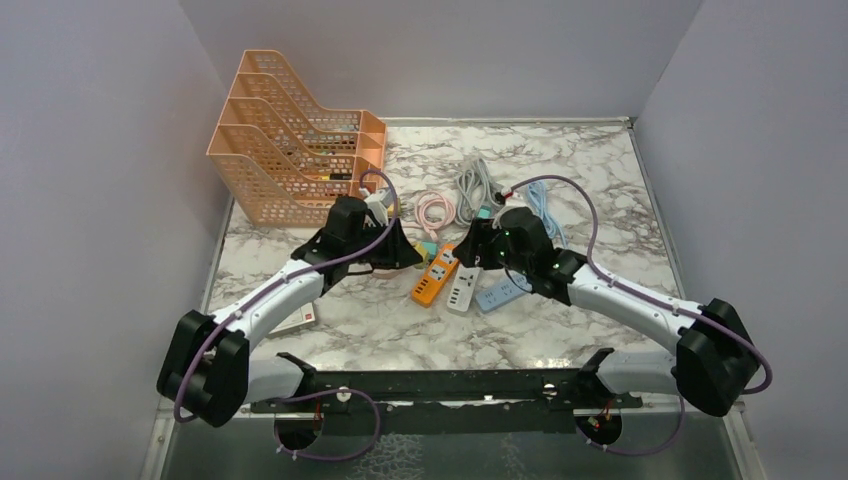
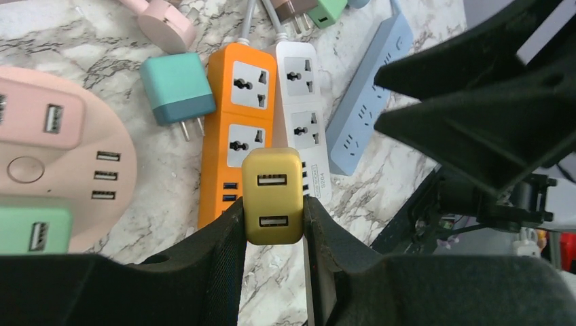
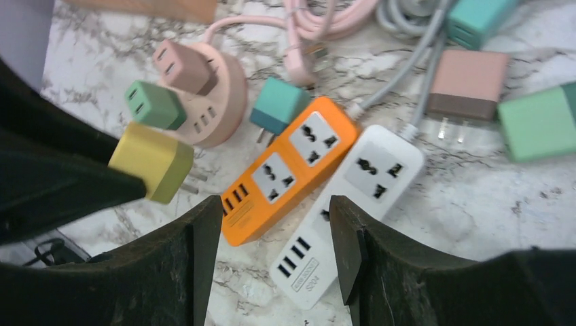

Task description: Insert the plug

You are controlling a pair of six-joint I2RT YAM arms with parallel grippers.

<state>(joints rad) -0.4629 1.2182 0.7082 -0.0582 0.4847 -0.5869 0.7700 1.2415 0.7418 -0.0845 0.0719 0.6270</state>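
My left gripper (image 2: 272, 212) is shut on a yellow two-port USB plug (image 2: 272, 195) and holds it just left of the far half of the orange power strip (image 2: 238, 115). In the right wrist view the yellow plug (image 3: 153, 161) hangs left of the orange strip (image 3: 292, 166), its prongs pointing towards the strip. My right gripper (image 3: 272, 238) is open and empty, hovering over the far ends of the orange strip and the white strip (image 3: 353, 197). In the top view both grippers, left (image 1: 412, 250) and right (image 1: 478, 252), meet over the strips (image 1: 436, 276).
A blue strip (image 2: 370, 95) lies right of the white one (image 2: 302, 109). A teal plug (image 2: 176, 88) and a pink round hub (image 2: 61, 156) with plugs on it lie to the left. Coiled cables (image 1: 470, 185) and an orange file rack (image 1: 290, 150) lie behind.
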